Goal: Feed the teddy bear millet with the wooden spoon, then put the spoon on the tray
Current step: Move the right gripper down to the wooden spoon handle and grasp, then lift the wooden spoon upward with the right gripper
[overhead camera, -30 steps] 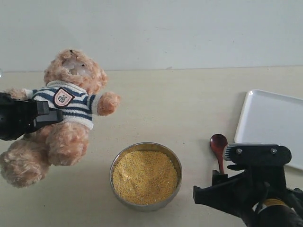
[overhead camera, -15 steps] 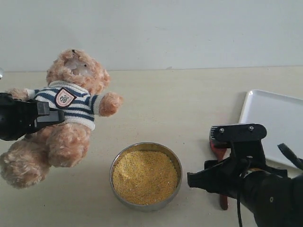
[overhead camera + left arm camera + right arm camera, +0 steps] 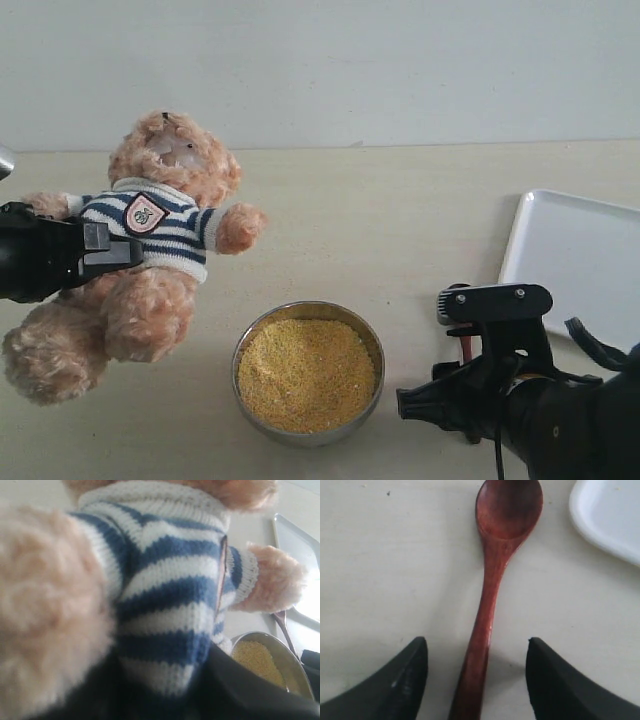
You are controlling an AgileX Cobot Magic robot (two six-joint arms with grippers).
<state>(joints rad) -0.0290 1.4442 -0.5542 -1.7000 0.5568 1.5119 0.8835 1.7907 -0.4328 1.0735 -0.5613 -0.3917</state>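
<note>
Our right gripper [image 3: 476, 650] has its jaws spread wide, one each side of the wooden spoon [image 3: 492, 575], which lies flat beside the steel bowl [image 3: 309, 305]. We should drop straight down and squeeze the handle's middle. Across the bowl, our left gripper [image 3: 112, 250] pinches the teddy bear [image 3: 160, 230].

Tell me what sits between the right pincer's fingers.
The right pincer is open; between its fingers lies the slim handle of the dark reddish-brown wooden spoon, flat on the beige table, touching neither. The right wrist view shows this.
</note>
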